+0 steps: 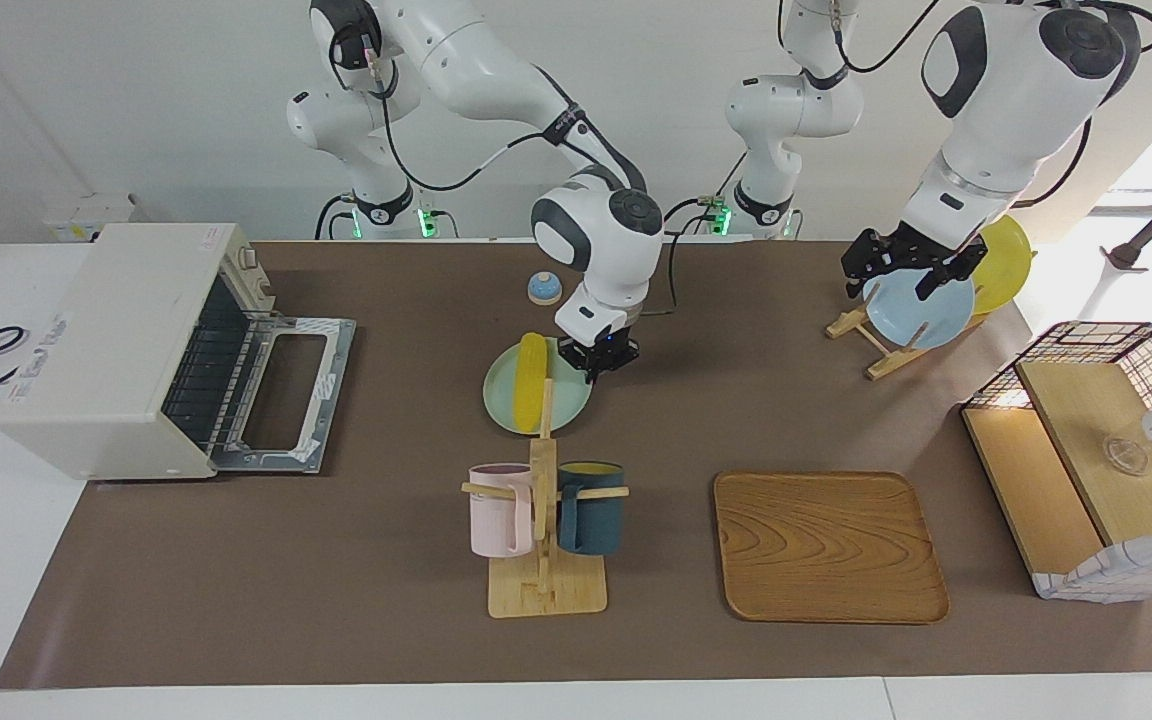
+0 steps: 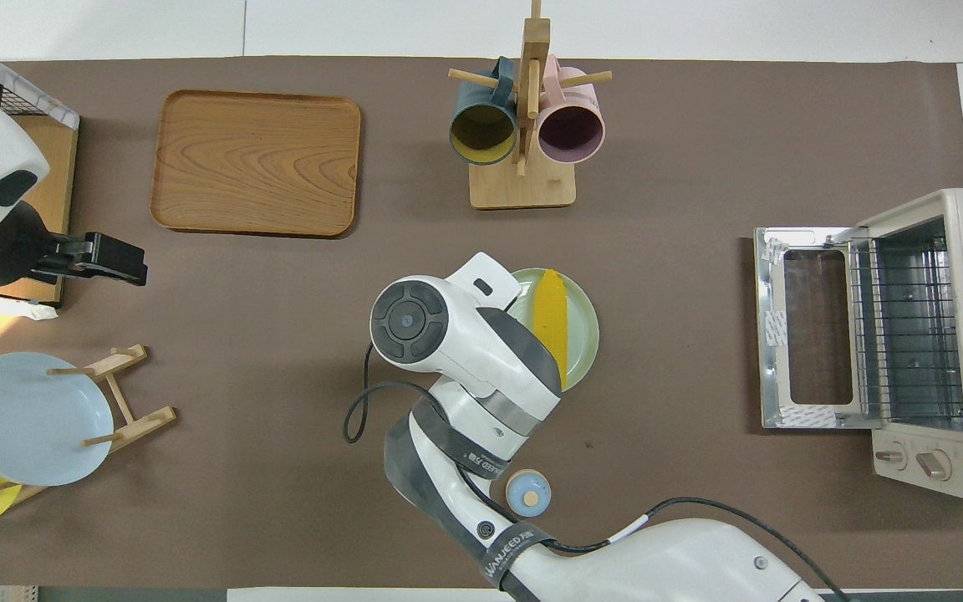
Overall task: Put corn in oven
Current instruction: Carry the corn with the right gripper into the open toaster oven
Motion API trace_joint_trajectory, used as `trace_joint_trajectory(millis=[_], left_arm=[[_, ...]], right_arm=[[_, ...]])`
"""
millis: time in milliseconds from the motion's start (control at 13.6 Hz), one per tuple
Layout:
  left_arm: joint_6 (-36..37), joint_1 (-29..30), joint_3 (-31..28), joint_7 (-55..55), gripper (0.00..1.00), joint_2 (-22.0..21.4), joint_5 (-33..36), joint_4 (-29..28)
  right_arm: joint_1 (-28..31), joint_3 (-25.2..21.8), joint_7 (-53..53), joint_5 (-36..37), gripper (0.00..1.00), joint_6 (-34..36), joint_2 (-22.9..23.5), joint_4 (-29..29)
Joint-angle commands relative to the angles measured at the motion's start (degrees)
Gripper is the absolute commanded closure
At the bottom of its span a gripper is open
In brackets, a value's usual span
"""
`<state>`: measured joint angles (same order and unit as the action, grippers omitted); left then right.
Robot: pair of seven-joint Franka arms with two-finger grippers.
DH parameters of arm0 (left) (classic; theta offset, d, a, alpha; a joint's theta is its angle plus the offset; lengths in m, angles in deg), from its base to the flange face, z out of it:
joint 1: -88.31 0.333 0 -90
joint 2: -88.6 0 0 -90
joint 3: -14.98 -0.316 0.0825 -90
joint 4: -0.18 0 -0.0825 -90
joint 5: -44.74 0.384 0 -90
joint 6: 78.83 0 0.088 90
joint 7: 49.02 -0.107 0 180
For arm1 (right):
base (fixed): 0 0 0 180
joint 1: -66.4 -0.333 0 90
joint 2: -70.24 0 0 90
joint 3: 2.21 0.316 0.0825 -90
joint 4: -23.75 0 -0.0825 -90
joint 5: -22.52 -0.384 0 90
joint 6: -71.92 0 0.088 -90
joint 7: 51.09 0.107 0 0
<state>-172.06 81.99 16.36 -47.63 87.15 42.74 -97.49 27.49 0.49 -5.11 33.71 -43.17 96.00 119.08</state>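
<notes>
The yellow corn (image 1: 533,375) lies on a pale green plate (image 1: 501,395) at the table's middle; it also shows in the overhead view (image 2: 550,322) on the plate (image 2: 582,334). My right gripper (image 1: 596,365) hangs low over the plate's edge toward the left arm's end, just beside the corn and not holding it; in the overhead view the wrist hides it. The cream-white oven (image 1: 106,350) stands at the right arm's end, its door (image 1: 286,390) dropped flat open and the wire rack (image 2: 908,334) showing. My left gripper (image 1: 901,270) waits open and empty above the plate rack.
A mug rack (image 1: 546,540) with a pink and a dark blue mug stands farther from the robots than the plate. A wooden tray (image 1: 826,545), a wire basket shelf (image 1: 1096,450), a plate rack with a blue plate (image 1: 921,310) and a small blue knob (image 1: 544,288) are also on the table.
</notes>
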Motion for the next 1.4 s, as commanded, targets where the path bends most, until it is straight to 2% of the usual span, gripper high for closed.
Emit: trace_joint_trajectory(millis=[0, 147, 441, 588, 882, 1029, 1324], left_arm=[[0.6, 1.0, 1.1, 0.3, 0.0, -2.1, 1.0, -2.7], [0.5, 1.0, 1.3, 0.2, 0.0, -2.2, 1.0, -2.9], [0.4, 1.0, 1.2, -0.4, 0.0, -2.0, 1.0, -2.3], [-0.3, 1.0, 1.2, -0.3, 0.0, -2.0, 1.0, -2.3], [-0.3, 0.8, 1.1, -0.2, 0.0, -2.1, 1.0, -2.3], [-0.3, 1.0, 0.6, -0.1, 0.0, -2.1, 1.0, -2.3], [0.1, 1.7, 0.6, 0.1, 0.0, -2.2, 1.0, -2.3]], right_arm=[[1.4, -0.1, 0.5, 2.4, 1.0, 6.4, -3.1, -0.7], [4.6, -0.1, -2.6, 2.4, 1.0, 9.7, -6.9, 0.8], [13.8, -0.1, -10.3, 2.4, 1.0, 11.4, -18.6, 12.2], [19.0, -0.1, -13.0, 2.4, 1.0, 11.0, -21.7, 16.5], [28.4, -0.2, -22.8, 3.8, 1.0, 10.2, -25.1, 21.5], [34.0, -0.2, -28.6, 4.2, 1.0, 7.5, -25.9, 23.9], [40.8, -0.2, -37.4, 4.3, 1.0, -0.9, -27.0, 29.1]])
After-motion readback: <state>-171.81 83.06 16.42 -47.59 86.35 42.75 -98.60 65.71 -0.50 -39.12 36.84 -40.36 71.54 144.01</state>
